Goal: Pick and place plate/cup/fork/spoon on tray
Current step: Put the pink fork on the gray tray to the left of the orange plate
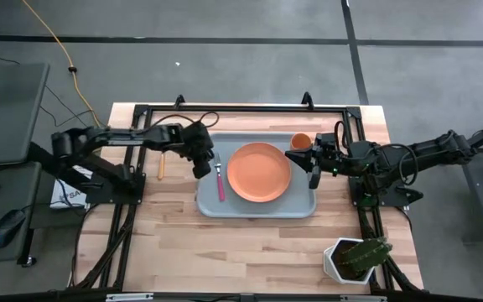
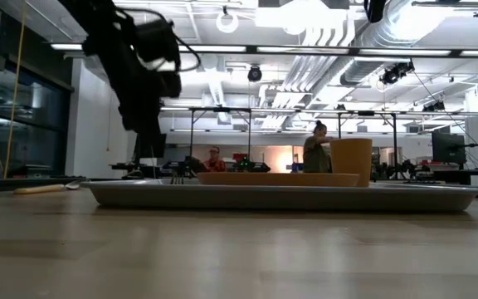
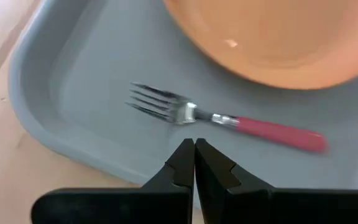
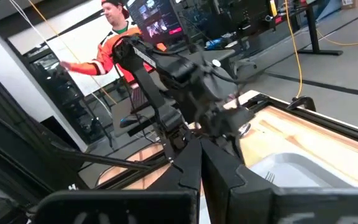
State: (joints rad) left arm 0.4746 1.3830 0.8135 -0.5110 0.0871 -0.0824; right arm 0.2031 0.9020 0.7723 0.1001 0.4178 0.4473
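Observation:
The grey-blue tray [image 1: 208, 201] lies mid-table. On it the orange plate [image 1: 259, 172] rests flat in the middle. The orange cup [image 1: 300, 141] stands upright in its far right corner. The pink-handled fork [image 1: 220, 180] lies flat on its left part [image 3: 229, 119], tines toward the far edge. The orange-handled spoon [image 1: 161, 164] lies on the table left of the tray, also in the low view [image 2: 44, 188]. My left gripper [image 1: 204, 166] is shut and empty, above the tray's left rim beside the fork [image 3: 194, 155]. My right gripper [image 1: 314, 172] is shut and empty high above the tray's right part.
A white pot with a green plant [image 1: 355, 258] stands at the table's near right corner. Black frame rails [image 1: 132, 201] run along the table's left and right sides. People [image 2: 314, 154] are in the room beyond the table. Bare wood [image 1: 250, 252] lies near the front edge.

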